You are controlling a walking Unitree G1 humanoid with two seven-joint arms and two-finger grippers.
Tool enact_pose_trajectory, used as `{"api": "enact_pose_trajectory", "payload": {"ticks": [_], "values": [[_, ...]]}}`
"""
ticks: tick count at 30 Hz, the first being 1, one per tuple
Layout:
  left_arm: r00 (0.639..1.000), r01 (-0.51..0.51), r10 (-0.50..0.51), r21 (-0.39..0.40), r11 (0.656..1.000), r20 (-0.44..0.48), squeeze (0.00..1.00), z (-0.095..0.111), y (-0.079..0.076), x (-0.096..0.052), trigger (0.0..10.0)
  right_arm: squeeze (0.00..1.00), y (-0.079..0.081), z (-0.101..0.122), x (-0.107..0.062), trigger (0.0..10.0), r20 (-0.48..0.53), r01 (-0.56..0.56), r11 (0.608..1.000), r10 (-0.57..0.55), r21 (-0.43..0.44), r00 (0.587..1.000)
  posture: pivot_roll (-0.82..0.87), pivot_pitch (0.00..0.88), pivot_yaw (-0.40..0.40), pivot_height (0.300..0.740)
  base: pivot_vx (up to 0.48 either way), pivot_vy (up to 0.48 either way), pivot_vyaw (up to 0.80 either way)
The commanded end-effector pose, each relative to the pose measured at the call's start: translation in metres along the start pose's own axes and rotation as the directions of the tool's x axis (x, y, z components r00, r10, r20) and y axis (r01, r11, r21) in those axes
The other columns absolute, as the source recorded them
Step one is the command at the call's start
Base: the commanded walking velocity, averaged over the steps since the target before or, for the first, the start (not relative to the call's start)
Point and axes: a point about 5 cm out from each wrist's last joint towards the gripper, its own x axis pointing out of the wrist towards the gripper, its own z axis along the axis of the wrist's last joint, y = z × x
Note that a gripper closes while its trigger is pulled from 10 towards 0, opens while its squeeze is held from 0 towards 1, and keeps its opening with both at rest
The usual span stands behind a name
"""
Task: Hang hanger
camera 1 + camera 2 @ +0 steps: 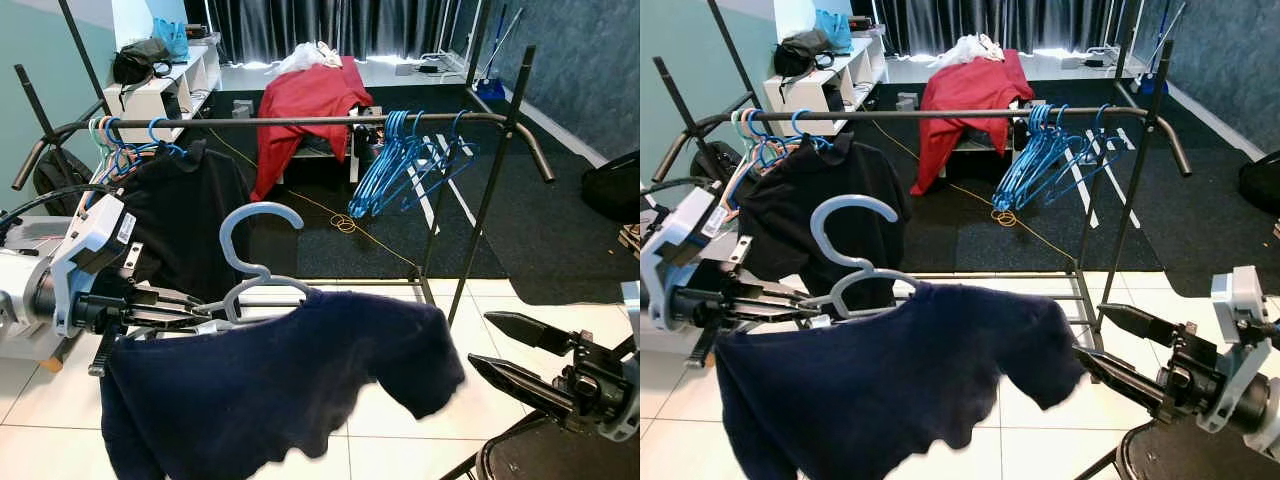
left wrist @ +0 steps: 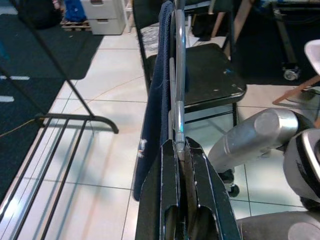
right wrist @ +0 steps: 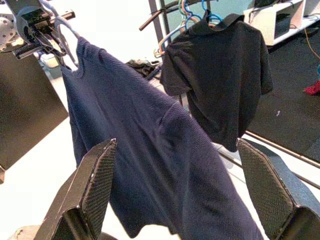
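Left pincer (image 1: 205, 312) clamps the hanger (image 1: 255, 275), hook upward, shoulders running crosswise; right pincer (image 1: 500, 350) gapes.

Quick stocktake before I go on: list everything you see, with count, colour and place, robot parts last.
Hanger: one, pale blue, held before the rack.
Navy sweater: one, draped on that hanger.
Clothes rack: one, dark metal, ahead.
Black shirt: one, hanging at rack's left end.
Empty hangers: a bunch, blue, right part of rail.
Red cloth: one, behind the rack.
Left claw: shut on the hanger.
Right claw: open, beside the sweater's sleeve.
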Motion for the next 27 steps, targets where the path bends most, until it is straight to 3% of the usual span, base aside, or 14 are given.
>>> {"api": "enact_pose_trajectory", "payload": {"ticks": [1, 9, 13, 14, 27], "values": [[1.000, 0.015, -0.015, 0.031, 0.999, 0.007, 0.00, 0.010, -0.001, -0.003, 10.0, 0.00, 0.001, -0.001, 0.001, 10.0, -0.016, -0.019, 1.000, 0.019, -0.004, 1.000, -0.13, 0.000, 0.029, 0.740, 0.000, 0.000, 0.00], [0.999, 0.042, -0.043, 0.047, 0.998, 0.018, 0.00, 0.015, -0.004, 0.000, 10.0, 0.00, -0.001, -0.026, 0.005, 10.0, -0.195, -0.004, 1.000, 0.004, -0.001, 0.981, -0.13, 0.000, 0.027, 0.740, 0.000, 0.000, 0.00], [0.998, 0.060, -0.061, 0.059, 0.996, 0.020, 0.00, 0.020, -0.005, 0.001, 10.0, 0.00, -0.002, -0.028, 0.007, 9.7, -0.202, -0.007, 1.000, 0.006, -0.001, 0.979, -0.13, 0.000, 0.027, 0.740, 0.000, 0.000, 0.00], [0.997, 0.066, -0.068, 0.062, 0.996, 0.021, 0.00, 0.021, -0.005, 0.001, 10.0, 0.00, -0.004, -0.025, 0.009, 0.0, -0.185, 0.001, 1.000, -0.003, -0.009, 0.983, -0.13, 0.000, 0.027, 0.740, 0.000, 0.000, 0.00], [0.998, 0.055, -0.055, 0.050, 0.997, 0.004, 0.00, 0.017, -0.004, 0.002, 10.0, 0.00, -0.010, -0.009, 0.009, 0.0, -0.071, 0.038, 0.999, -0.041, -0.036, 0.997, -0.13, 0.000, 0.030, 0.740, 0.000, 0.000, 0.00]]}}
